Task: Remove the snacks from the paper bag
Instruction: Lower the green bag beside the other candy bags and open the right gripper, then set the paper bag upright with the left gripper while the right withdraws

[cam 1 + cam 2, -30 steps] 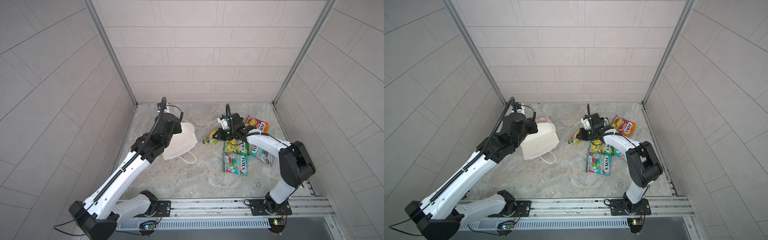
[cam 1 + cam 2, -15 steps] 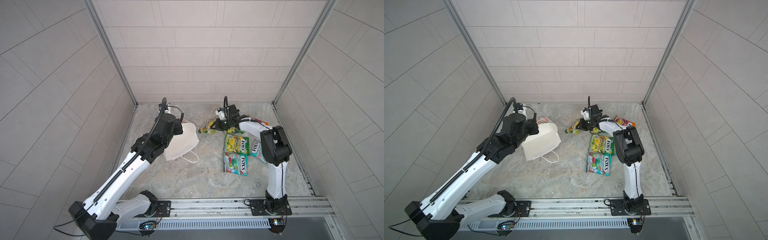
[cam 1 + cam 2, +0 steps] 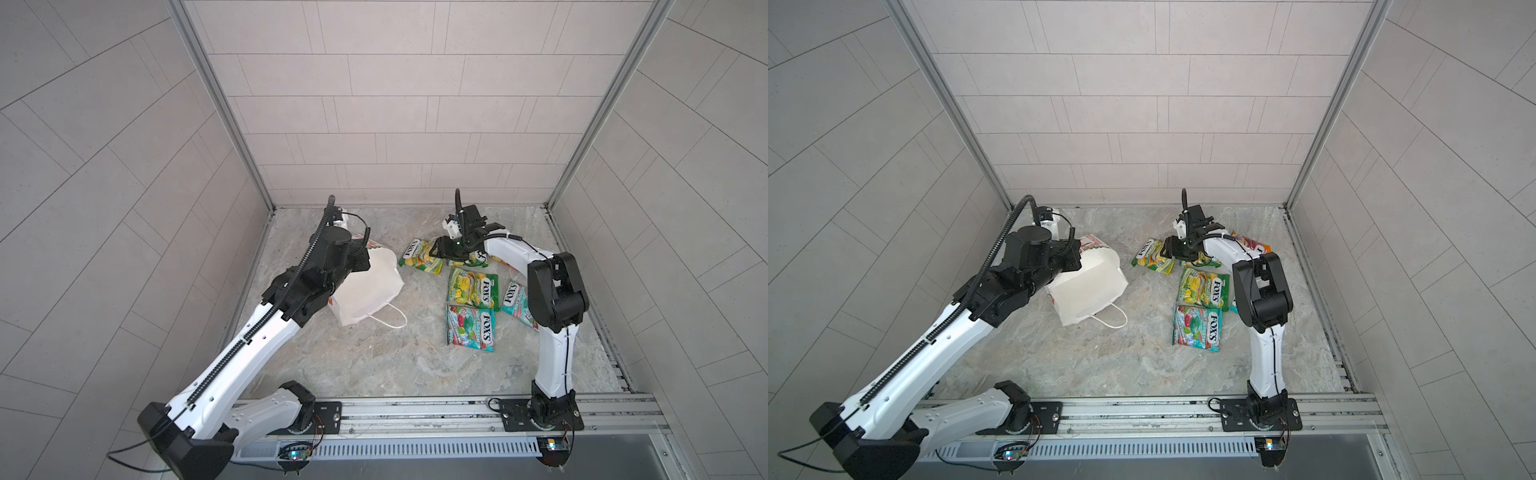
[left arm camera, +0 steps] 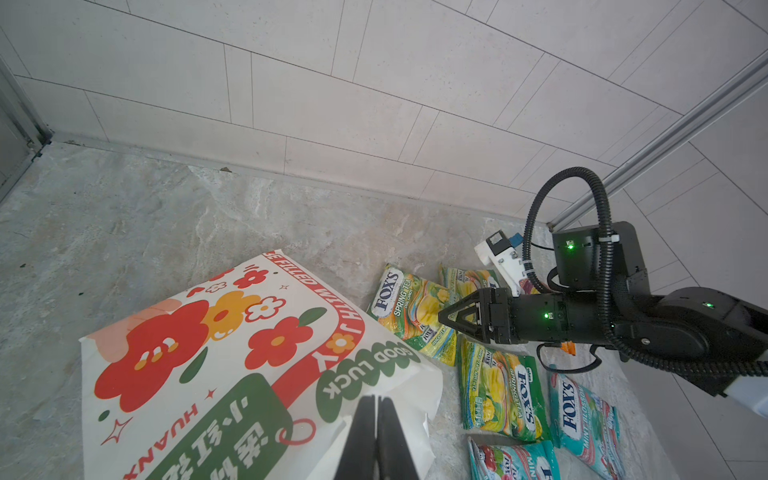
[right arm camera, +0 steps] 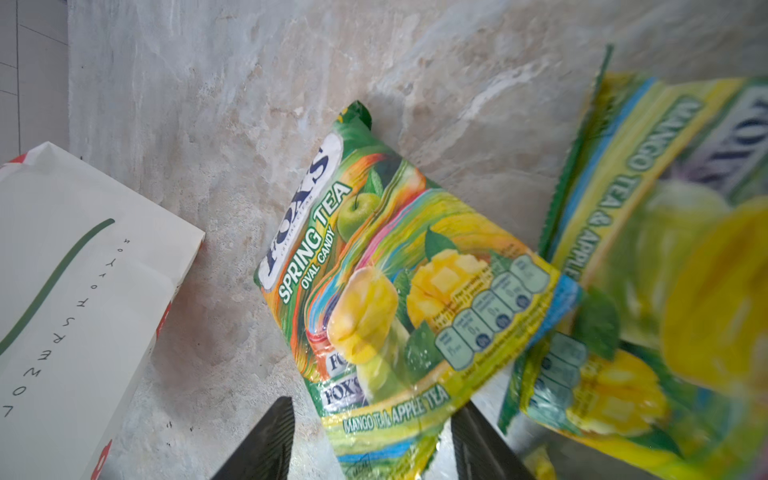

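The tall white paper bag [image 3: 370, 286] with red flowers printed on one face lies tipped on its side on the grey marbled tabletop [image 3: 374, 365], left of the middle in both top views. Its white string handle [image 3: 390, 320] trails toward the front rail. The left gripper [image 4: 376, 432] is at the bag's other end, its two black fingers pressed together on a fold of the paper.

Over to the right, the right gripper [image 5: 374, 405] hangs low above a glossy green-yellow FOX'S packet [image 5: 386, 282]. Its jaws stand apart on either side of the packet's end without squeezing it. That packet lies on the tabletop near the bag, with bare surface between them.

A second green-yellow packet [image 3: 469, 261] sits partly under that gripper. A third green-yellow packet [image 3: 471, 286] lies just in front, with a teal-red packet [image 3: 471, 328] at its front edge. Another teal-red one [image 3: 513, 301] lies beside the right arm, and an orange-pink packet [image 3: 1252, 244] is mostly hidden behind it. I can't see inside the bag
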You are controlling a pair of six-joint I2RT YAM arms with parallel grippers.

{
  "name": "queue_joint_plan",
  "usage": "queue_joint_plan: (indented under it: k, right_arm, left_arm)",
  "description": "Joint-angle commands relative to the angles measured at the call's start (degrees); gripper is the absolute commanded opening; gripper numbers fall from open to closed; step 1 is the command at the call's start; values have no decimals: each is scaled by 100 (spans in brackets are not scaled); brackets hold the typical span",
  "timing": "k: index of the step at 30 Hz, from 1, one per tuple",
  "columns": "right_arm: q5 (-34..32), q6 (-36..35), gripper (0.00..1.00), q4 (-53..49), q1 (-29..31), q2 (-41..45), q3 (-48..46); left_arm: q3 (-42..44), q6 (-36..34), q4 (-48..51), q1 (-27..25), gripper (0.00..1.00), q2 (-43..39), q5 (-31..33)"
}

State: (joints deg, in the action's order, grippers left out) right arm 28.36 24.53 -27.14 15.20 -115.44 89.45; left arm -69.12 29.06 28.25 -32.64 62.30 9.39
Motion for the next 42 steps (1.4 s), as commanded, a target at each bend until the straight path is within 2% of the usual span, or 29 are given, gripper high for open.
queue_joint_plan:
  k: [1, 4, 14, 20, 28, 35, 42]
  right_arm:
    - [-328, -232, 62, -441, -130, 525, 59]
    - [-98, -163, 62, -517, -263, 803, -72]
    - [28, -2, 62, -481, -666, 1977, -945]
    - [73, 78, 62, -474, -980, 2521, -1344]
    - [166, 125, 62, -477, -1223, 2804, -1487]
    - [172, 131, 62, -478, -1309, 2873, -1526]
    - [176, 156, 62, -476, -1378, 2870, -1561]
  left_arm:
    - [-284, -5, 26, 12, 0, -10, -241]
    - [-399, -5, 83, 10, 0, 5, -475]
    - [-825, 105, 285, 12, 0, 248, -1658]
    - [-1112, 404, 295, 12, 0, 463, -2454]
    - [-1454, 752, 349, -10, 0, 694, -3057]
    - [-1299, 1491, -223, -11, 0, 1017, -4056]
    - [-1185, 1812, -391, 111, 0, 1085, -4464]
